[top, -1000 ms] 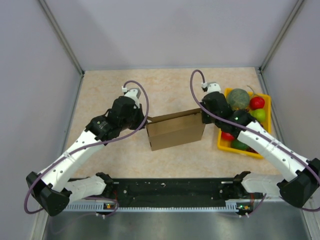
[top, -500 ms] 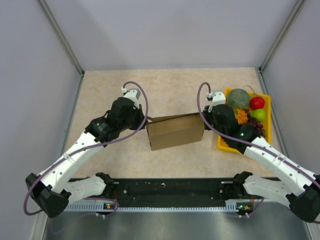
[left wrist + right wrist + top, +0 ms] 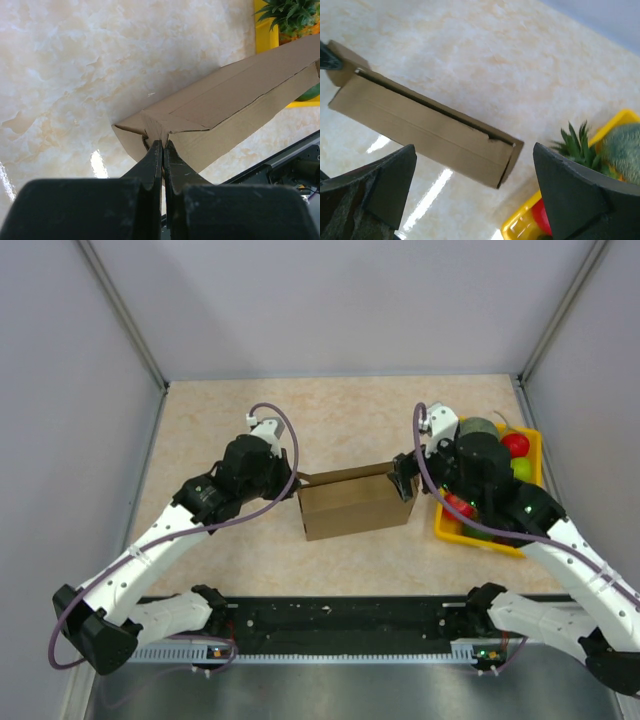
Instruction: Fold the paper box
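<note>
Fingers of the left gripper (image 3: 161,142) pinch shut on a corner flap at the left end of the paper box (image 3: 355,505), a grip clear only from the left wrist. The right gripper (image 3: 474,150) gapes wide over the box's right end, holding nothing. A yellow fruit tray (image 3: 441,530) sits just beside it on the marbled table (image 3: 350,415).

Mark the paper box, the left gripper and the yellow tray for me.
paper box (image 3: 355,508): top external view, broad near face.
left gripper (image 3: 162,143): left wrist view, between its closed fingertips.
yellow tray (image 3: 450,531): top external view, near-left rim.
</note>
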